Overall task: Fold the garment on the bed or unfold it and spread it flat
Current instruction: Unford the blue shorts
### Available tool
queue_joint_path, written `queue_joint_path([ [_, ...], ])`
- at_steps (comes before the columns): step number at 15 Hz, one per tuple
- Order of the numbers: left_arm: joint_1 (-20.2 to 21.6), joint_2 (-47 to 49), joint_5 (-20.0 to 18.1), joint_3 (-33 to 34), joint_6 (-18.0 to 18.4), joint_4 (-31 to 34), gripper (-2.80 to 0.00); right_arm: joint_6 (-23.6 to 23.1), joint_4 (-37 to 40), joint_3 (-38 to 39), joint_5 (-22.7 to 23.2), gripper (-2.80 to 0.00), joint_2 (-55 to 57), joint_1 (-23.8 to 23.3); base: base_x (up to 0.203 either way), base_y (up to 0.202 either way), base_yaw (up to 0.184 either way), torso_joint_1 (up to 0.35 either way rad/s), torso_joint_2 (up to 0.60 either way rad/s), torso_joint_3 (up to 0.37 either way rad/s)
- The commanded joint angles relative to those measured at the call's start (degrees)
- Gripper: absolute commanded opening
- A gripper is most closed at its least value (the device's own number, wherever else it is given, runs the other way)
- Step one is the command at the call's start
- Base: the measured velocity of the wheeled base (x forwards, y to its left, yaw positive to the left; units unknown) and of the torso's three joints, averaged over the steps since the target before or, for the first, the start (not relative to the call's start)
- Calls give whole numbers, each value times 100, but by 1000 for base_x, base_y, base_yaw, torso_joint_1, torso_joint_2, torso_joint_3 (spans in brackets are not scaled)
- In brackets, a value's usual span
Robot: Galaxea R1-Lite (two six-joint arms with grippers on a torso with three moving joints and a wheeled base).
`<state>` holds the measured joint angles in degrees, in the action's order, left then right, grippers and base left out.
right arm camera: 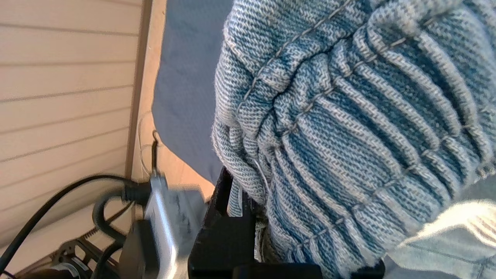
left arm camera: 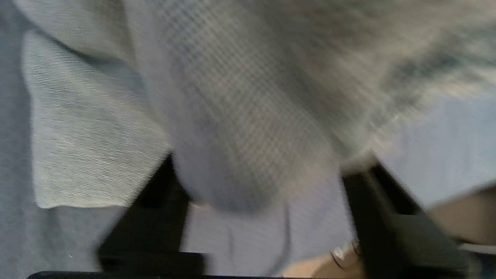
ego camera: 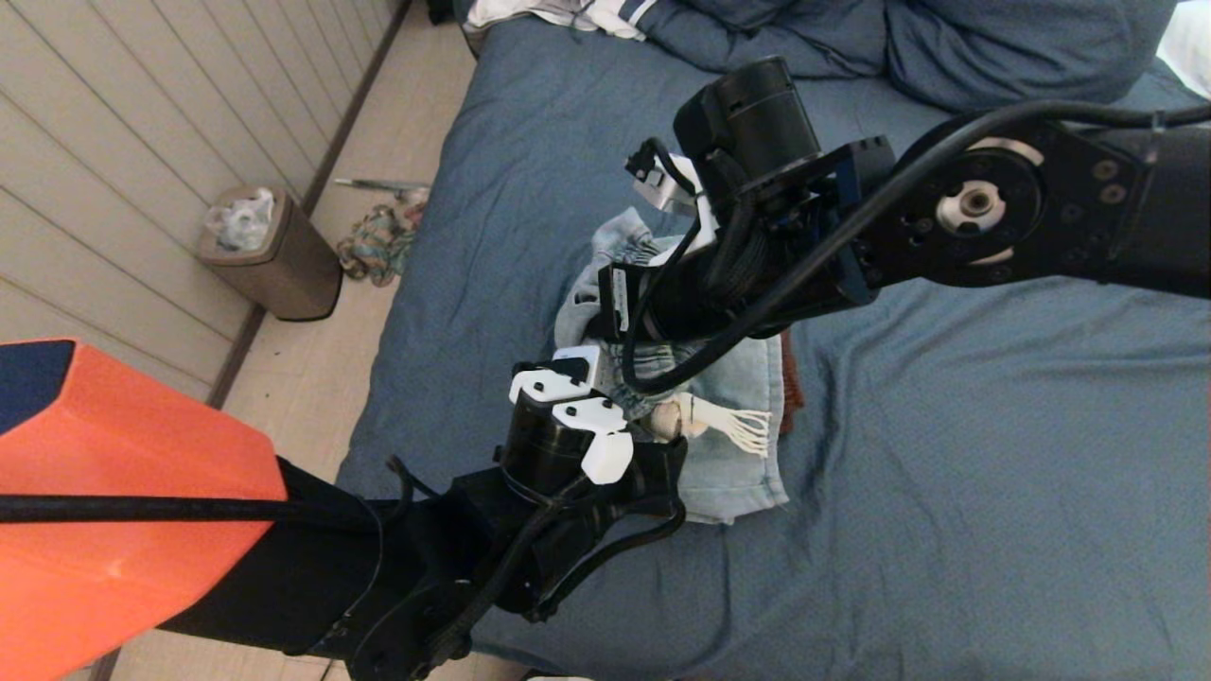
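A light-blue denim garment (ego camera: 738, 454) with a gathered waistband and frayed drawstring lies bunched in the middle of the bed (ego camera: 946, 473). My right gripper (ego camera: 605, 312) reaches in from the right and is shut on the waistband (right arm camera: 348, 116); one black finger (right arm camera: 226, 224) presses into the gathers. My left gripper (ego camera: 653, 426) comes up from the near left to the garment's near side. In the left wrist view its black fingers (left arm camera: 155, 201) stand wide apart, and a thick fold of the garment (left arm camera: 248, 155) fills the gap and touches both.
The bed's left edge (ego camera: 416, 284) drops to a wood floor with a lined waste bin (ego camera: 274, 251) and a coloured rope bundle (ego camera: 378, 241). Bunched blue duvet and pillows (ego camera: 899, 47) and white clothing (ego camera: 568, 14) lie at the far end.
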<state>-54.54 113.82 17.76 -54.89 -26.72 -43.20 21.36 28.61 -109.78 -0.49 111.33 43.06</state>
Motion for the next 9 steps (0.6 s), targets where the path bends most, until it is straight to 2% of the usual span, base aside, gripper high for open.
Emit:
queue_joint_path([
  [1,25,241,251,-120,-4,-254,-280,0,22,93,5,-280,-37,1,0,0,0,0,0,0],
  [9,400,177,272,-200,9,-286,-280,25,127,138,-37,-280,-111,-52,0,0,0,0,0,0],
])
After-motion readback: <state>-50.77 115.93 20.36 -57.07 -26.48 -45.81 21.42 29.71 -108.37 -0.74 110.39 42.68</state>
